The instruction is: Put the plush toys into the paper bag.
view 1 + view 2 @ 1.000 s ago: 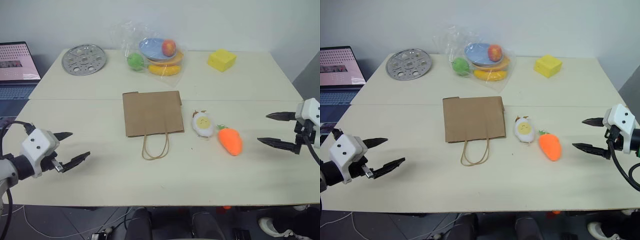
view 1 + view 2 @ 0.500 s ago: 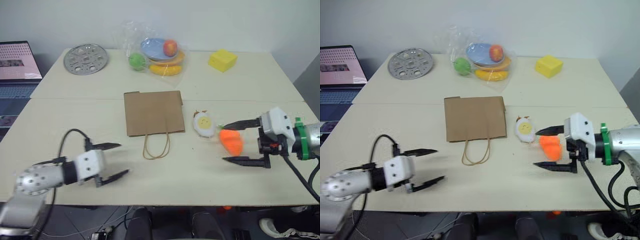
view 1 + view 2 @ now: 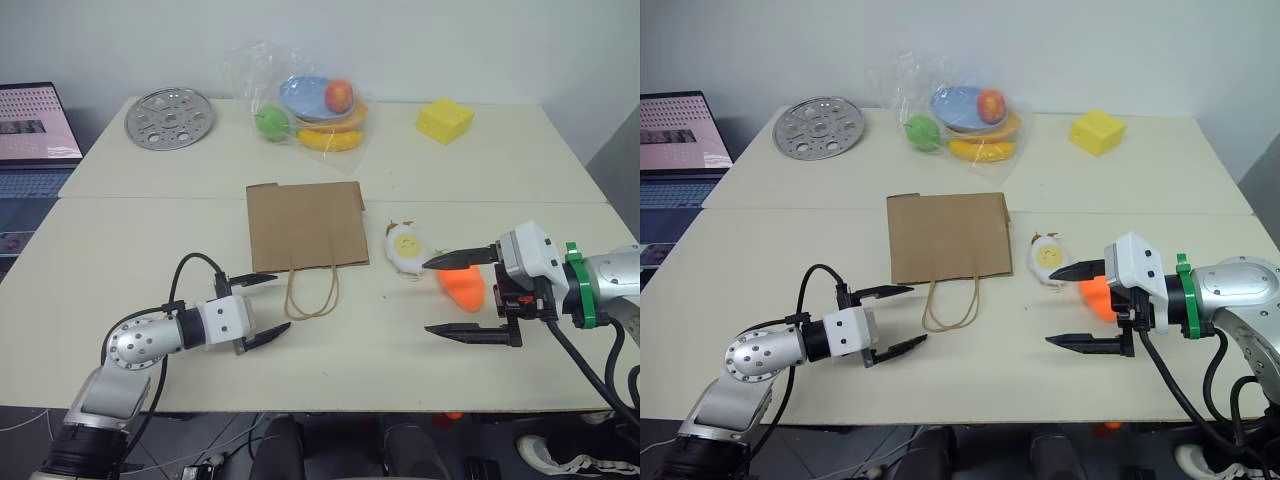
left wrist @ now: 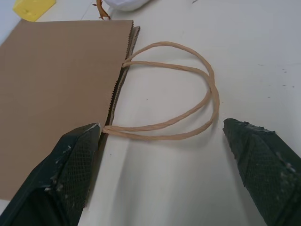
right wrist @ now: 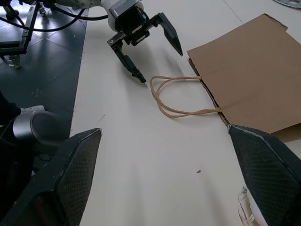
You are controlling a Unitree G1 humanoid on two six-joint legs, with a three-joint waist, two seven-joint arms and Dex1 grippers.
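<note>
The paper bag lies flat at mid-table, its twine handles toward me. To its right lie the plush toys, a white egg and an orange carrot, side by side. My left gripper is open just left of the handles, low over the table. In the left wrist view its fingers frame the handles and the bag's mouth edge. My right gripper is open by the carrot, pointing left, its upper finger crossing in front of the toy. It holds nothing.
At the back of the table sit a clear plastic bag of fruit, a perforated metal disc and a yellow block. A laptop stands off the left edge. A seam joins the two tabletops.
My left gripper has swung in from the left edge to the bag's handles. My right gripper has moved in from the right edge to the carrot. Both stay open.
</note>
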